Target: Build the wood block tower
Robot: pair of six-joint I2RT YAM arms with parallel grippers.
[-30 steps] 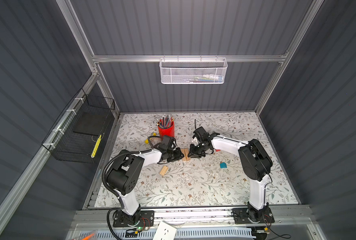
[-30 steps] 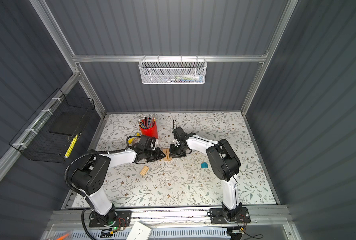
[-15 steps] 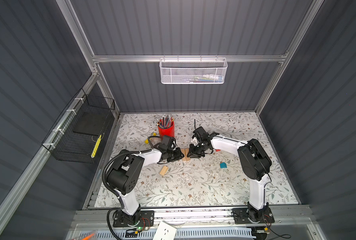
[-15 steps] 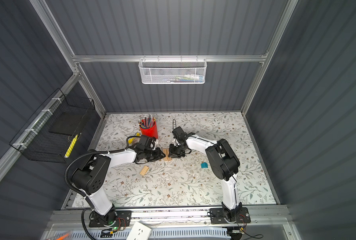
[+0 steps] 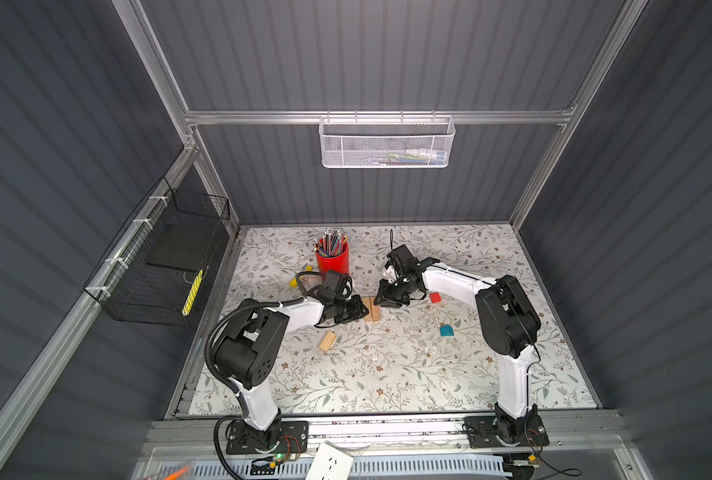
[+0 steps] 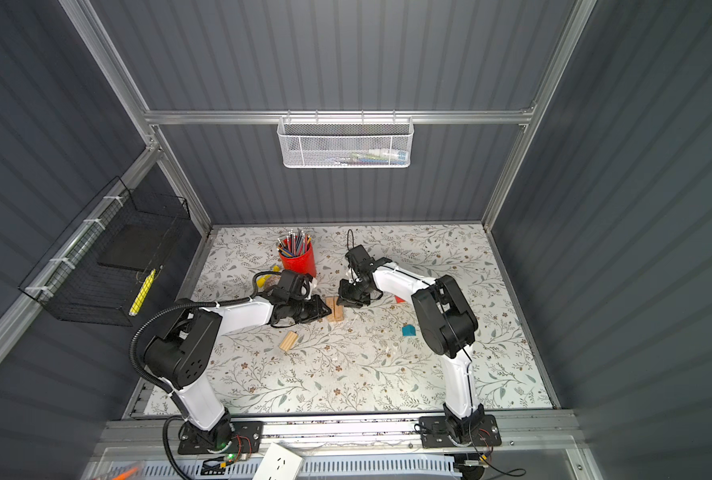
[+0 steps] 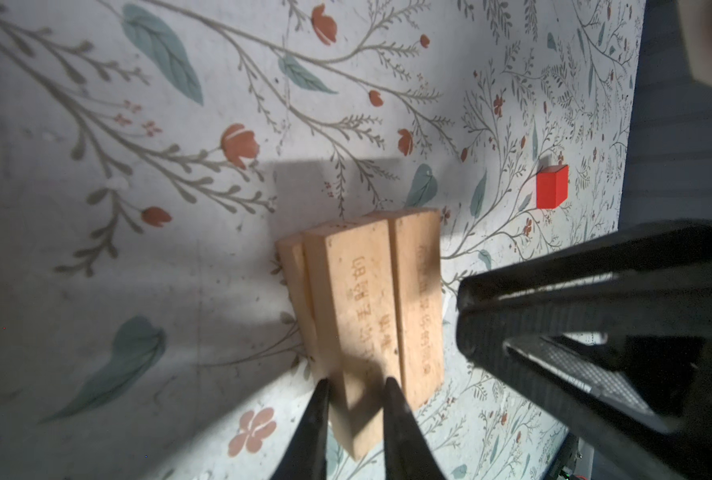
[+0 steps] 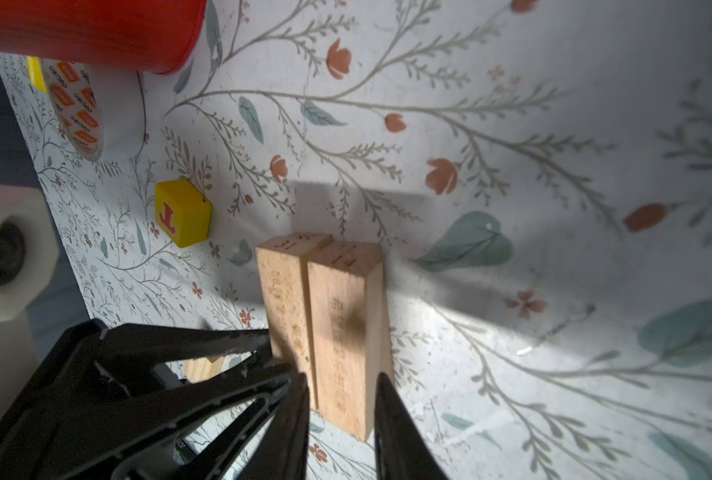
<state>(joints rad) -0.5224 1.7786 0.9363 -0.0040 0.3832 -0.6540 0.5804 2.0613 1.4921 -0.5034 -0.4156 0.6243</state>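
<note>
Pale wood planks [image 5: 373, 309] [image 6: 335, 311] lie side by side on the floral mat, between the two grippers. My left gripper [image 7: 356, 392] [image 5: 361, 311] is shut on the end of one plank [image 7: 348, 299]. My right gripper [image 8: 341, 399] [image 5: 381, 301] straddles the end of a plank [image 8: 341, 316], open by a thin gap on one side. Another pale wood piece [image 5: 327, 341] lies loose nearer the front. A red block [image 5: 435, 297] [image 7: 551, 186] and a teal block [image 5: 446, 330] sit to the right. A yellow block [image 8: 183, 212] sits to the left.
A red pencil cup [image 5: 332, 259] stands behind the left gripper, with a tape roll [image 8: 96, 112] beside it. A white mesh basket [image 5: 387, 141] hangs on the back wall and a black wire basket [image 5: 158, 266] on the left wall.
</note>
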